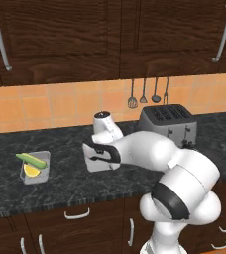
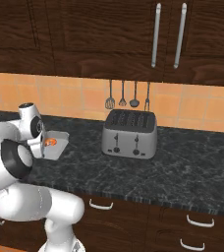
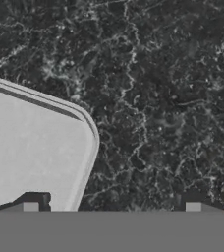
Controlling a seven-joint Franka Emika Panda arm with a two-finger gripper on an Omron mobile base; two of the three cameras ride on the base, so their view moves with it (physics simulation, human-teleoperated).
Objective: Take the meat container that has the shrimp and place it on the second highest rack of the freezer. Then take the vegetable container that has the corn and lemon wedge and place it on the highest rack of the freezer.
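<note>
The meat container (image 2: pixel 59 141), a flat grey tray, lies on the dark counter with the small orange shrimp (image 2: pixel 50 142) in it. My open gripper (image 3: pixel 112 205) hangs straight above the tray's rim (image 3: pixel 91 142), one fingertip (image 3: pixel 33 204) over the tray floor and the other over bare counter. In the left base view my forearm covers much of this tray (image 1: pixel 96 163). The vegetable container (image 1: pixel 41 173) sits further left and holds the green corn (image 1: pixel 30 159) and the yellow lemon wedge (image 1: pixel 31 170). The freezer is out of view.
A silver toaster (image 1: pixel 167 121) (image 2: pixel 129 133) stands at the back of the counter, to the right of the trays. Kitchen utensils (image 1: pixel 144 92) hang on the tiled wall above it. Dark wall cabinets hang overhead, and drawers run below the counter's front edge.
</note>
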